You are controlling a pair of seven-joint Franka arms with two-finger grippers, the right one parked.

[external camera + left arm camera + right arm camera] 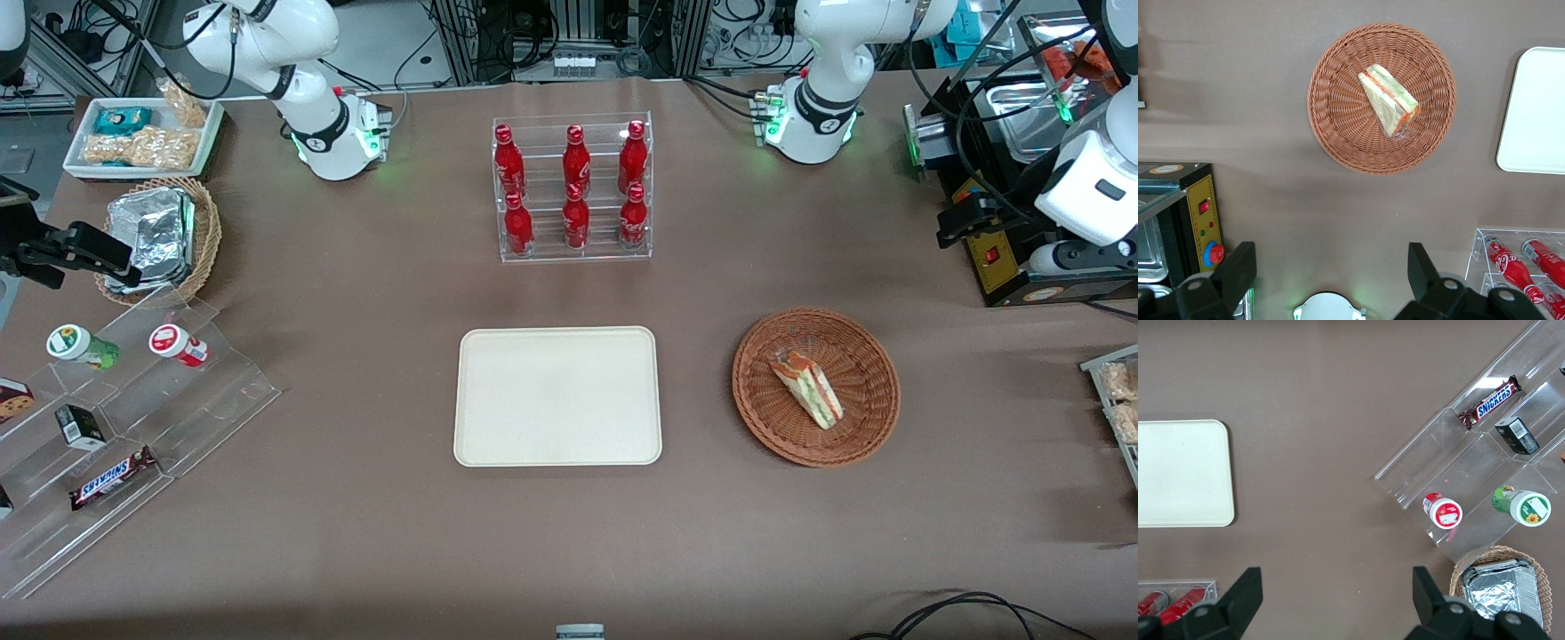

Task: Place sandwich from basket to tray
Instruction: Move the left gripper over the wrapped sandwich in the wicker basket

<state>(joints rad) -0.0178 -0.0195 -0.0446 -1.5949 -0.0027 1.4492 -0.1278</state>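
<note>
The sandwich (807, 388) (1388, 100), a wrapped triangular wedge with green and orange filling, lies in the round reddish-brown wicker basket (765, 418) (1338, 133). The cream tray (557, 396) (1537, 113) sits bare on the table beside the basket, toward the parked arm's end. My gripper (960, 222) (1331, 257) hangs high above the table toward the working arm's end, farther from the front camera than the basket. It is open, with nothing between its fingers (1241, 263).
A clear rack of red bottles (573, 191) (1521, 263) stands farther from the front camera than the tray. A black and yellow box with a red button (991, 253) (1201, 220) sits below my gripper. A stepped acrylic stand (133, 400) and foil-packet basket (164, 236) lie at the parked arm's end.
</note>
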